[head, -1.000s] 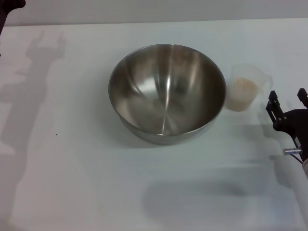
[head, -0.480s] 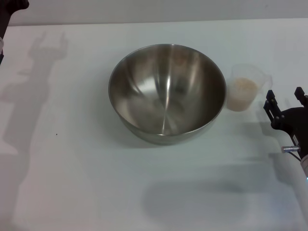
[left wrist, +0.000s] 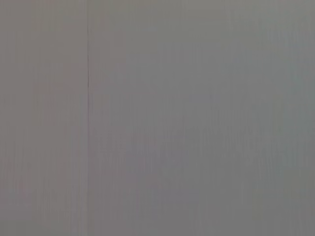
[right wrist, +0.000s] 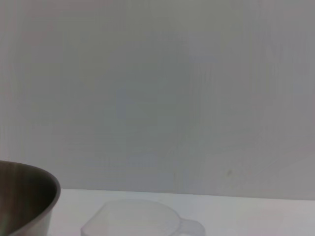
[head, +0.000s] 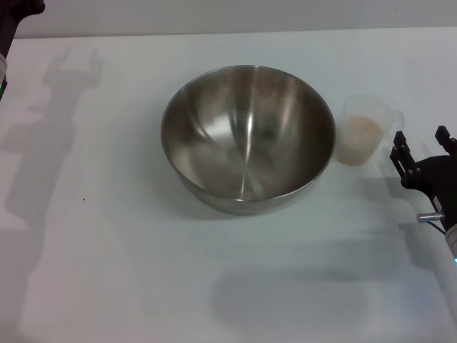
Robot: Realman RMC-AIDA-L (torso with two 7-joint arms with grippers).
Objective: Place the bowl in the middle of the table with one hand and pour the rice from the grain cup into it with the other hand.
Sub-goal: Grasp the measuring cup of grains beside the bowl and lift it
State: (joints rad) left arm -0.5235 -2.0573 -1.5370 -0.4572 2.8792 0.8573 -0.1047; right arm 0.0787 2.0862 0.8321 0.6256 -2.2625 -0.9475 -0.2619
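Head view was the one in which the bowl (head: 248, 137) was seen best: it stood upright near the middle of the desk (head: 107, 236), and no grains could be made out inside it. The cup (head: 363, 130) stood upright just beside the bowl on the robot's right, close to the rim but, as far as could be judged, not touching it, and the rice (head: 359, 127) filled roughly its lower half. In the right wrist view the cup (right wrist: 142, 222) was shown low in the picture with its handle turned away from the bowl (right wrist: 24, 199) and toward the arm.

The right claw (head: 423, 152) was held over the desk just beside the cup, on the side away from the bowl, with its two fingers spread apart and nothing between them. The left claw (head: 18, 10) was seen only as a dark shape at the far left corner; whether it was spread or pressed together could not be told, and nothing but a blank grey surface was shown in the left wrist view.

The placing of the bowl was judged to be done, and the reach for the cup to be the step in hand. For the next move, the spread fingers would need to be brought around the cup or its handle and pressed together firmly, with the cup kept level until it was lifted over the rim of the bowl.
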